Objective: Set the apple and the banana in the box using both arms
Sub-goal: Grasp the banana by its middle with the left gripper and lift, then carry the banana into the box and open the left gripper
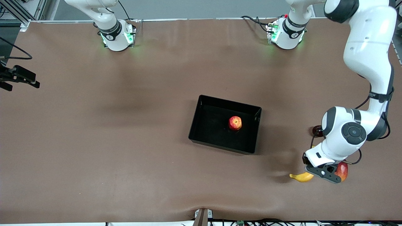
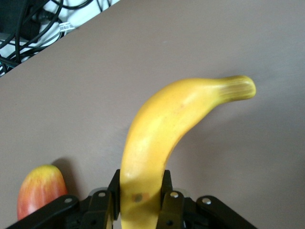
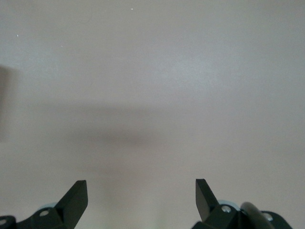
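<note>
Brown counter (image 1: pixel 125 141): shallow glossy black plastic box (image 1: pixel 201 108) mid-counter, w/ small streaky red apple (image 1: pixel 235 122) already in, so half done. Long curved yellow banana (image 2: pixel 157 143) not in yet: near left arm's end, lying lengthwise, tip toward box. Left gripper (image 2: pixel 139 202) pinching its other end. Right gripper (image 3: pixel 141 200) spread, empty, waiting over bare counter.

The apple (image 1: pixel 235 122) sits in the box (image 1: pixel 201 108) at mid-worktop (image 1: pixel 125 141). Nearer the front camera, toward the left arm's end, the banana (image 1: pixel 302 177) lies between the left gripper's (image 1: pixel 323 173) fingers (image 2: pixel 167 191), a mango-like fruit (image 1: pixel 343 171) just beside it.
</note>
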